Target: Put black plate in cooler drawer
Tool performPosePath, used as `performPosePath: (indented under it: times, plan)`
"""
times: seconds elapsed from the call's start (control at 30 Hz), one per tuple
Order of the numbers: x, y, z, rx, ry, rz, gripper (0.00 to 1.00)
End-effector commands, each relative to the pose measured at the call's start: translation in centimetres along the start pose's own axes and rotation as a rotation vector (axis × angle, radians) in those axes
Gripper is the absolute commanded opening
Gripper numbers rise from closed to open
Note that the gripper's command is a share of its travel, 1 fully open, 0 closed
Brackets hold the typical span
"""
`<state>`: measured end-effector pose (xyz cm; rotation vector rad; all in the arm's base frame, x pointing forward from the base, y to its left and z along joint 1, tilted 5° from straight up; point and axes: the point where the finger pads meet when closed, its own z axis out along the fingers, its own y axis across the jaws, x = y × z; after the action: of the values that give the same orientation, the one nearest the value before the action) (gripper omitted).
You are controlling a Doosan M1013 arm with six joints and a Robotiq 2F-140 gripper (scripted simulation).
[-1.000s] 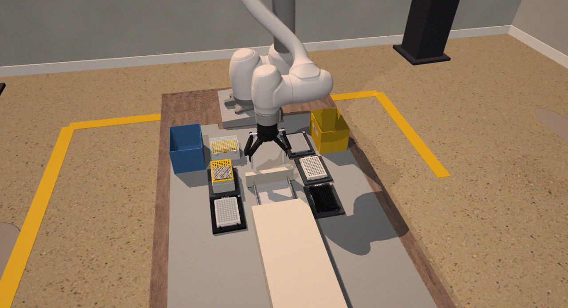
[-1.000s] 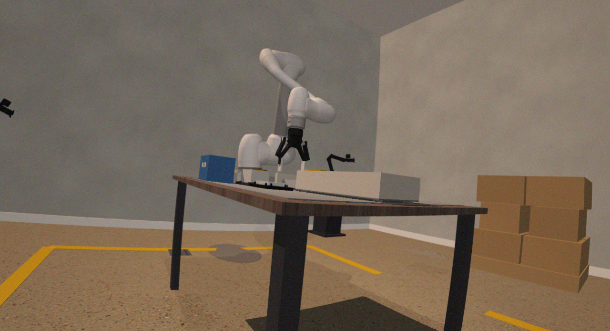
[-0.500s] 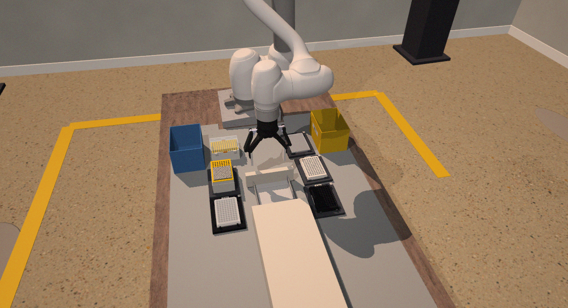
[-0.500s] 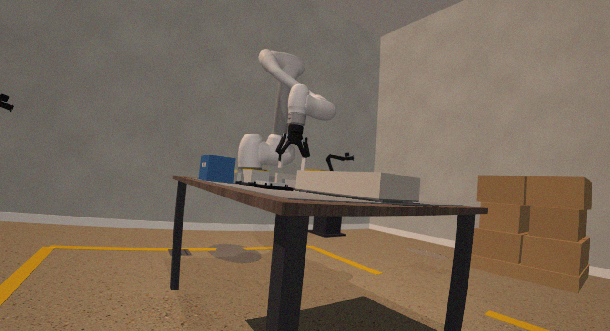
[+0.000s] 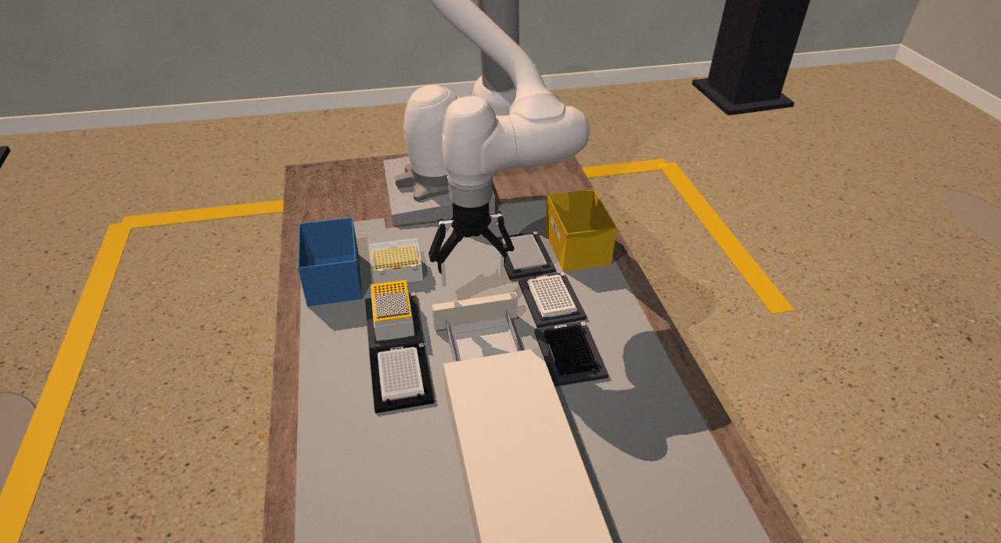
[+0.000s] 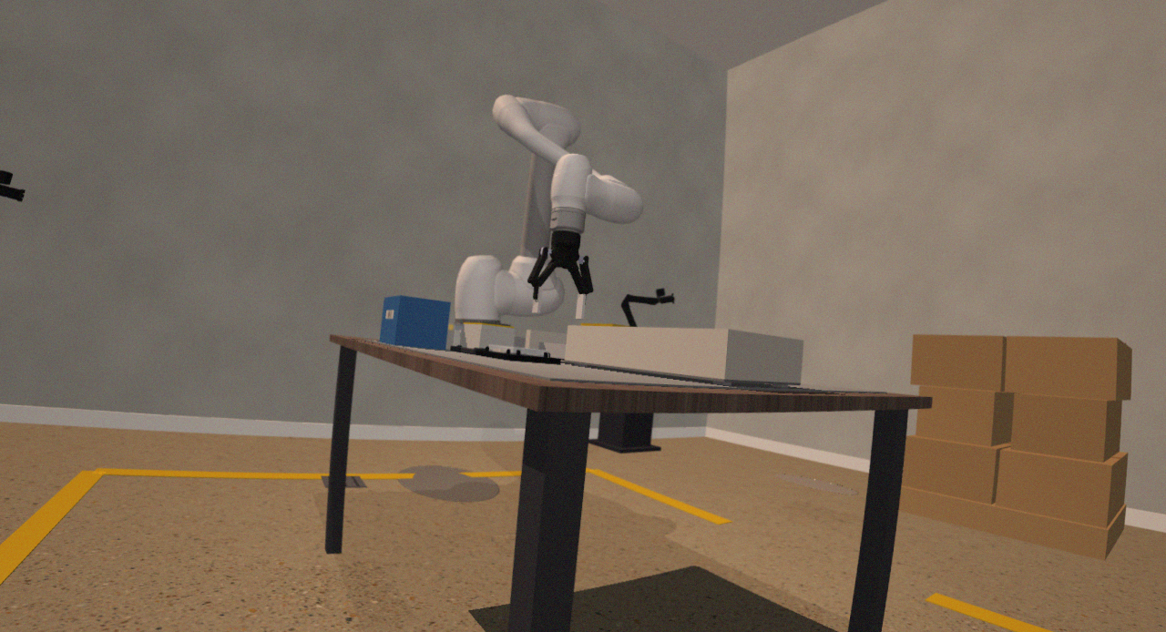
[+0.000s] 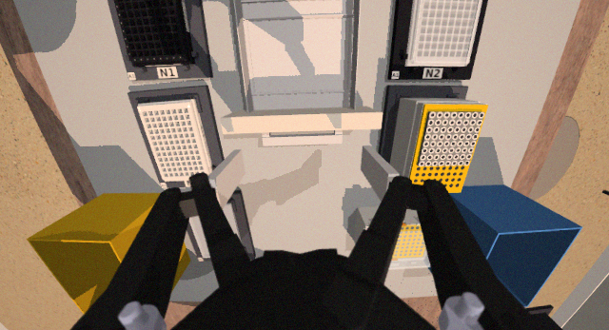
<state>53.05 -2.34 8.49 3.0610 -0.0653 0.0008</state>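
Note:
The black plate (image 5: 572, 350) (image 7: 153, 28) lies in nest N1, right of the cooler, with no lid on it. The cooler CD (image 5: 521, 442) is a long beige box along the bench middle. Its drawer (image 5: 482, 333) (image 7: 295, 54) stands pulled out toward the arm's base, and its floor is bare. The drawer's front panel with the bar handle (image 7: 301, 135) faces my gripper. My gripper (image 5: 470, 256) is open and empty. It hangs above the bench between the drawer front and the arm's base, also in the side view (image 6: 559, 302) and the wrist view (image 7: 302, 170).
A white plate (image 5: 551, 294) and a grey lidded plate (image 5: 528, 253) sit in nests behind N1. A yellow bin (image 5: 580, 229) stands back right, a blue bin (image 5: 328, 261) back left. Tip boxes (image 5: 395, 257) (image 5: 390, 307) and the white plate in N2 (image 5: 400, 374) line the left.

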Motion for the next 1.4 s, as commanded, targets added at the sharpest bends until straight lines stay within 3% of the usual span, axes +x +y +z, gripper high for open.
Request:
performPosePath:
  times: [0.0,0.7,0.93,0.97,1.37]
  plan:
    - [0.0,0.0,-0.2,0.0,0.0,0.0,0.87]
    - [0.0,0.0,-2.7,0.0,0.0,0.0,0.87]
    - [0.0,0.0,-2.8,0.0,0.0,0.0,0.87]
    - [0.3,-0.3,-2.8,0.0,0.0,0.02,0.66]
    - [3.0,-3.2,-2.9,0.0,0.0,0.02,0.66]
